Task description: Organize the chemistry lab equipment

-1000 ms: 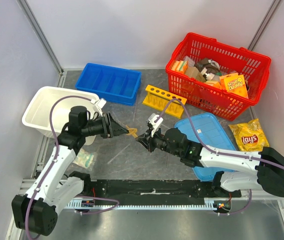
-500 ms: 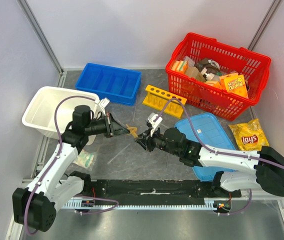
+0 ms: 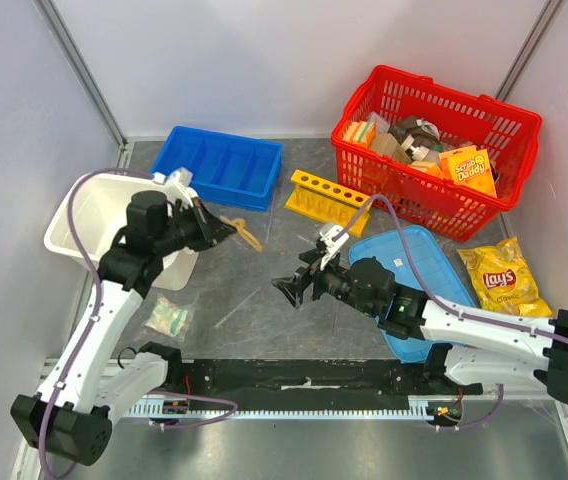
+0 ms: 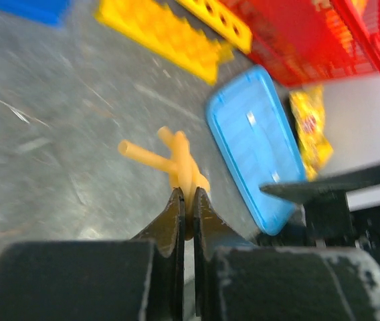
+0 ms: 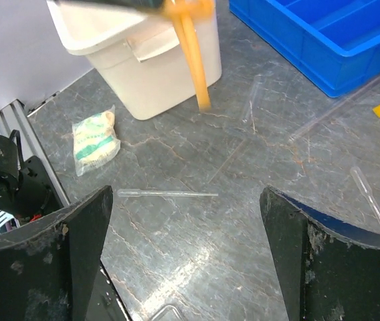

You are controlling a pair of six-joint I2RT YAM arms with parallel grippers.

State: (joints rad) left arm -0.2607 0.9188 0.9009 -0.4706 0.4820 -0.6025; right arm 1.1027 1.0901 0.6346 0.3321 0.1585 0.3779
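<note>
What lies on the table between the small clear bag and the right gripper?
One thin clear tube, lying flat between the bag and the right gripper; the right wrist view shows it.

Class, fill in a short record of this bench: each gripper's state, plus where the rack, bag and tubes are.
Left gripper: shut on the tan rubber band, beside the white bin
Right gripper: open, holding nothing
Yellow rack: on the table, next to the red basket
Small bag: on the table, between the white bin and the near edge
Clear tubes: lying loose on the table
</note>
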